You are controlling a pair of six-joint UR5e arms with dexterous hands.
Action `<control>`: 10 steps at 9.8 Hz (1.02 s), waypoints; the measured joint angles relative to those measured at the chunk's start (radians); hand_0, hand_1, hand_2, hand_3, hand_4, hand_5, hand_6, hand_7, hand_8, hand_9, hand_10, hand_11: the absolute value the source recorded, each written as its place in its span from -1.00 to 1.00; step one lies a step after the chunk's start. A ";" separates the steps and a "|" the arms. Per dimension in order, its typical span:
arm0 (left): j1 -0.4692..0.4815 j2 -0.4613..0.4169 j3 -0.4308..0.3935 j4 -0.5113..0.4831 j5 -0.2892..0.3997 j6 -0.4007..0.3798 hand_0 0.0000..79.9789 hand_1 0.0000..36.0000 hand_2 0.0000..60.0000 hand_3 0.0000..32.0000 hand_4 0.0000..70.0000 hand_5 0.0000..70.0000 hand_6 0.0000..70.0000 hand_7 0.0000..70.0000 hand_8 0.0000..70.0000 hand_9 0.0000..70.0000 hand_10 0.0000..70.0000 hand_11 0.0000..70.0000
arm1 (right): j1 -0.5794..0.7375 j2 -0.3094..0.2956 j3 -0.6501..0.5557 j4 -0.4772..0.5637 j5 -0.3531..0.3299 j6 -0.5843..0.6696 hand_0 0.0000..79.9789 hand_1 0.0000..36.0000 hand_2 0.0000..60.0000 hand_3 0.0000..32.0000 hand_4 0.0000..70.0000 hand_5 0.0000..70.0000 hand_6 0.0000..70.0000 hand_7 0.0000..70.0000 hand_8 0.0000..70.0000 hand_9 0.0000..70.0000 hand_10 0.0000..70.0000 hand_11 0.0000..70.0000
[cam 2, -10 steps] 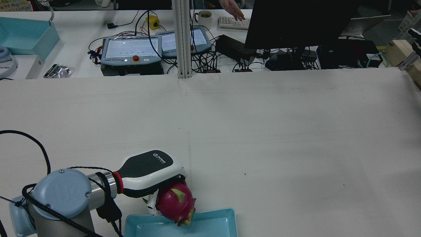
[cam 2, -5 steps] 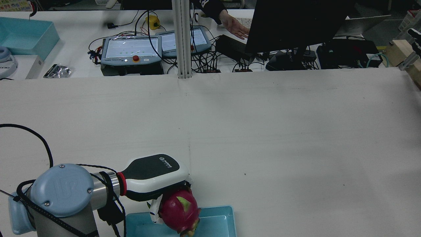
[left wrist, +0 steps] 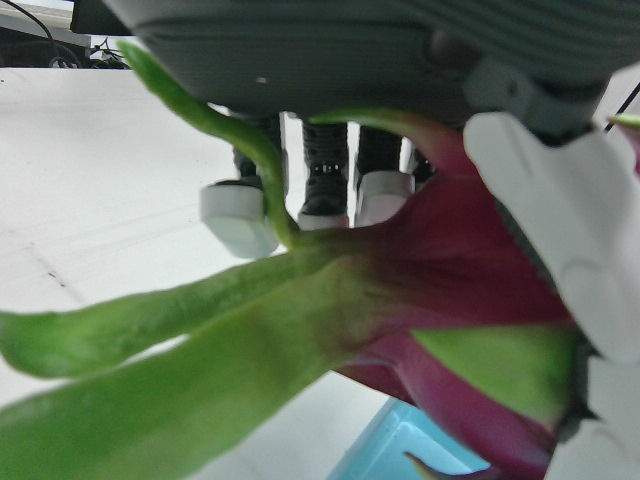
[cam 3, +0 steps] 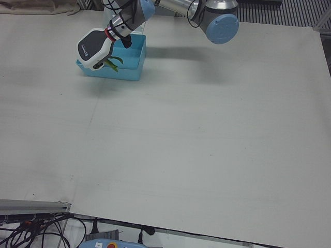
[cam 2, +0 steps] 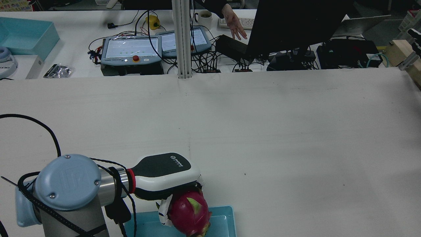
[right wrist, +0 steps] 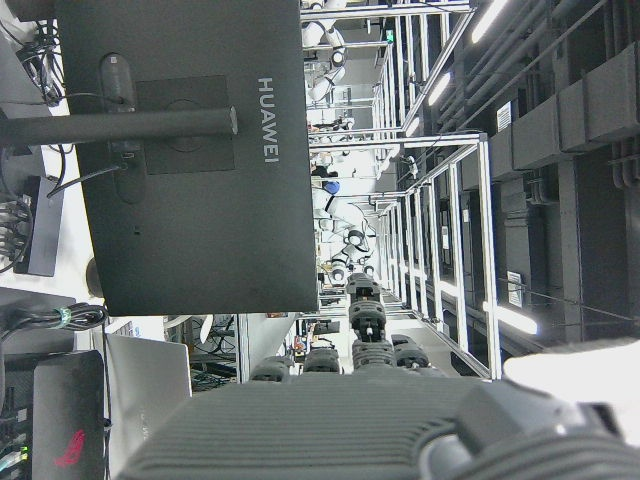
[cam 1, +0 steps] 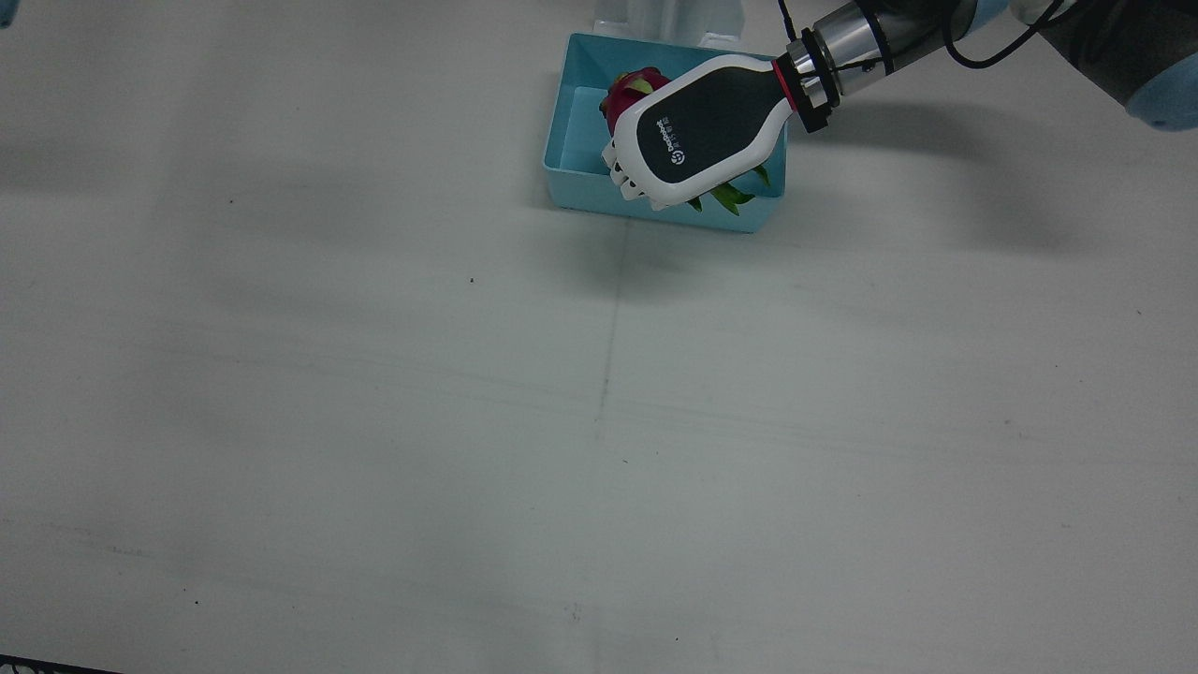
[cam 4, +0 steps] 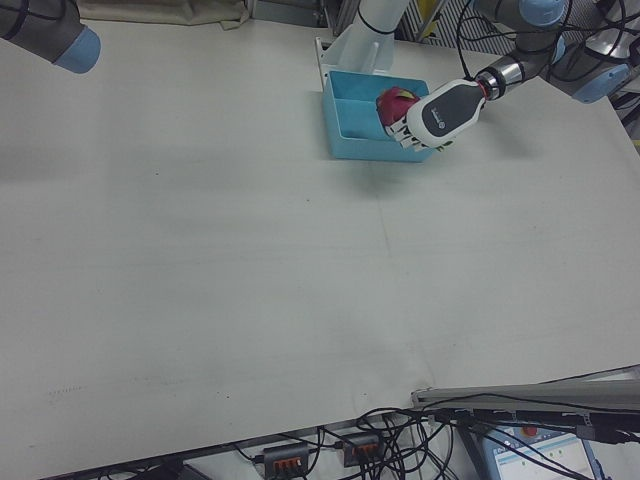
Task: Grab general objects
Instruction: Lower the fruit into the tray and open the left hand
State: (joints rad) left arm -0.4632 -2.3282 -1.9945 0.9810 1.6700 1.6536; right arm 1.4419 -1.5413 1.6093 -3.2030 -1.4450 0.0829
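White tabletop lies bare around my left hand (cam 2: 164, 179), whose fingers wrap the dragon fruit (cam 2: 189, 210) from above — palm down so it hangs beneath, over the blue tray (cam 1: 571, 178) — while my right hand is open and empty.

One dragon fruit (cam 2: 189, 210) (pink, green-scaled), one blue tray (cam 1: 573, 183), one hand (cam 1: 697, 128) showing.

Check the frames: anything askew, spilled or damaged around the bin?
Nothing stands out. The left hand holds the dragon fruit above the blue bin, which sits square and looks intact. No spill shows on the table.
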 measured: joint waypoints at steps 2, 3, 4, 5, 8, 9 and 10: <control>0.004 -0.004 -0.003 0.010 0.023 -0.002 0.25 0.26 1.00 -1.00 1.00 0.73 0.66 1.00 0.46 1.00 1.00 1.00 | 0.000 0.000 0.001 0.000 0.000 0.000 -1.00 -1.00 -1.00 -1.00 -1.00 -1.00 -1.00 -1.00 -1.00 -1.00 -1.00 -1.00; 0.008 -0.003 -0.006 0.014 0.031 -0.003 0.28 0.29 1.00 -1.00 1.00 0.71 0.62 1.00 0.41 1.00 1.00 1.00 | 0.000 0.000 0.001 0.000 0.000 0.000 -1.00 -1.00 -1.00 -1.00 -1.00 -1.00 -1.00 -1.00 -1.00 -1.00 -1.00 -1.00; 0.012 -0.003 -0.008 0.020 0.042 -0.003 0.31 0.11 0.68 -1.00 1.00 0.31 0.19 1.00 0.09 0.60 0.71 1.00 | 0.000 0.000 0.001 0.000 0.000 0.000 -1.00 -1.00 -1.00 -1.00 -1.00 -1.00 -1.00 -1.00 -1.00 -1.00 -1.00 -1.00; 0.014 -0.003 -0.010 0.026 0.056 -0.004 0.23 -0.24 -0.30 -1.00 0.33 -0.52 -0.68 -0.23 -0.53 -0.60 -0.53 -0.31 | 0.000 0.000 0.001 0.000 0.000 0.000 -1.00 -1.00 -1.00 -1.00 -1.00 -1.00 -1.00 -1.00 -1.00 -1.00 -1.00 -1.00; 0.021 -0.003 -0.012 0.057 0.103 -0.020 0.23 -0.26 -1.00 -1.00 -0.80 -1.00 -1.00 -1.00 -0.95 -1.00 -1.00 -1.00 | 0.000 0.000 0.001 0.000 0.000 0.000 -1.00 -1.00 -1.00 -1.00 -1.00 -1.00 -1.00 -1.00 -1.00 -1.00 -1.00 -1.00; 0.021 -0.003 -0.014 0.065 0.118 -0.029 0.23 -0.24 -1.00 -1.00 -0.96 -1.00 -1.00 -1.00 -0.99 -1.00 -1.00 -1.00 | 0.000 0.000 0.001 0.000 0.000 0.000 -1.00 -1.00 -1.00 -1.00 -1.00 -1.00 -1.00 -1.00 -1.00 -1.00 -1.00 -1.00; 0.021 -0.003 -0.014 0.069 0.129 -0.034 0.22 -0.26 -1.00 -1.00 -0.99 -1.00 -1.00 -1.00 -1.00 -1.00 -1.00 -1.00 | 0.000 0.000 0.001 0.000 0.000 0.000 -1.00 -1.00 -1.00 -1.00 -1.00 -1.00 -1.00 -1.00 -1.00 -1.00 -1.00 -1.00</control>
State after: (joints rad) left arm -0.4419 -2.3311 -2.0087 1.0503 1.7988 1.6198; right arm 1.4422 -1.5410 1.6102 -3.2030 -1.4450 0.0829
